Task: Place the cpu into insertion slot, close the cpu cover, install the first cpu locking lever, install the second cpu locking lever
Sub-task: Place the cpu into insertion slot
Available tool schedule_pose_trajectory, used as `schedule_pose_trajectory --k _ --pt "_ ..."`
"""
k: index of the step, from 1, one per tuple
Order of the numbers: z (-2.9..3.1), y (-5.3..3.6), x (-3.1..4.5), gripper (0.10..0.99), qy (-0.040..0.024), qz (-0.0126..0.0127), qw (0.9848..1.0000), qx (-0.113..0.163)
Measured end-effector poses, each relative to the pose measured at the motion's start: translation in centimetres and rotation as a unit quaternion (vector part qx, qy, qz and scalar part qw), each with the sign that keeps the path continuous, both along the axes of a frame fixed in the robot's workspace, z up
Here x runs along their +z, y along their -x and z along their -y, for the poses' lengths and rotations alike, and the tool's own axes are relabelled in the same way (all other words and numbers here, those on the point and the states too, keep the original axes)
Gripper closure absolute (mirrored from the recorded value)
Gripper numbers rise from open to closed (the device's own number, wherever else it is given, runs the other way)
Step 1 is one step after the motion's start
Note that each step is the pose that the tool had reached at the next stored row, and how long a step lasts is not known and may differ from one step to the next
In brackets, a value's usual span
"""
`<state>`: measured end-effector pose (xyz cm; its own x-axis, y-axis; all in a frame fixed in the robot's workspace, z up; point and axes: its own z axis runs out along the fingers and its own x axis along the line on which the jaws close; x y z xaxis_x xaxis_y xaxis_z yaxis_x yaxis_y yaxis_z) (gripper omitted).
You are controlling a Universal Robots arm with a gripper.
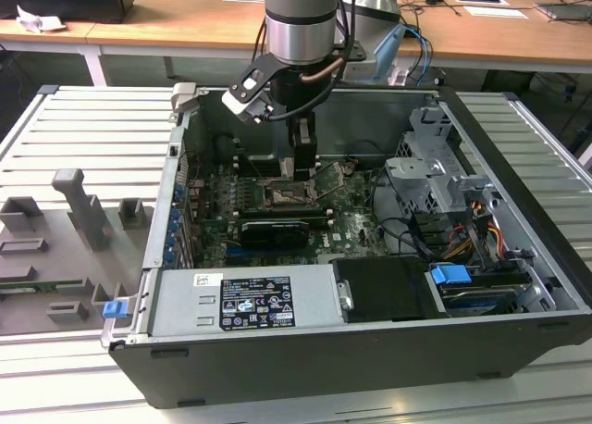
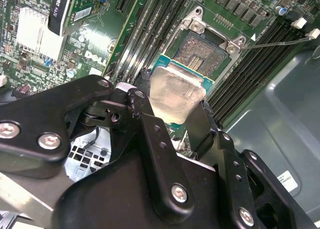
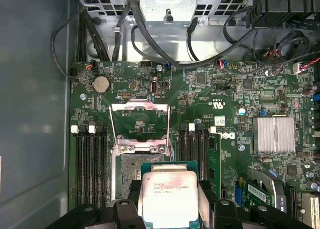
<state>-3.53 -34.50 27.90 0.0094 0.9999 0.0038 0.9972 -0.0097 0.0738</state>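
Clamping cpu (image 3: 167,199) in gripper (image 2: 172,114), just abv insertion slot (image 2: 200,51); cpu cover (image 3: 140,108) standing open.

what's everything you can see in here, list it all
computer case: one, black, open, on table
motherboard: one, green, inside case
insertion slot: one, black, silver rim, empty
cpu cover: one, silver, flipped open beside slot
memory slots: several, black, either side of slot
heatsink: one, silver, on motherboard
cpu: one, silver-grey, held over slot
end effector: one, black, shut on cpu
arm: one, silver and black, above case
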Motion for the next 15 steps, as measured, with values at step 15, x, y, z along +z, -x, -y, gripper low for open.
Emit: schedule_pose_trajectory --k 15 --pt "0.0 0.0 -0.68 0.557 0.0 0.0 1.0 -0.001"
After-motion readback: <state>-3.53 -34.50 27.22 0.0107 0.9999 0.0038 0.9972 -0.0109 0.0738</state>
